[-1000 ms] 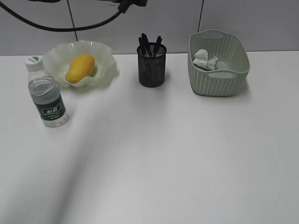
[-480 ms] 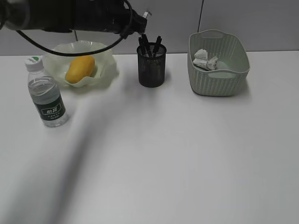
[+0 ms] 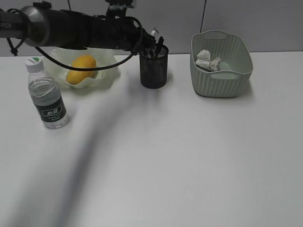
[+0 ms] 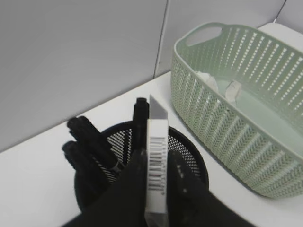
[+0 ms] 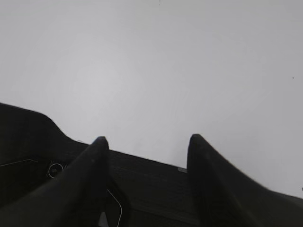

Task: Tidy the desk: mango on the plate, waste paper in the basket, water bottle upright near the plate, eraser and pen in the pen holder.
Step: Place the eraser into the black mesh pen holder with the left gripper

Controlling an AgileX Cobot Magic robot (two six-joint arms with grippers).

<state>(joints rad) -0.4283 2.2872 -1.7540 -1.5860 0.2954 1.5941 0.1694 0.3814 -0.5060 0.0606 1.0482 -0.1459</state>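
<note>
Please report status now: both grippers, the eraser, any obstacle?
Left gripper shut on eraser, above pen holder. Right gripper open, empty. Pens crowd holder.

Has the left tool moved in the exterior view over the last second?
Yes. The left tool, at the top of the frame a second ago, has moved down and now sits at the pen holder.

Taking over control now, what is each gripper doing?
Left gripper: shut on the eraser, a white block with a barcode sleeve, over the pen holder.
Right gripper: open, holding nothing.
</note>
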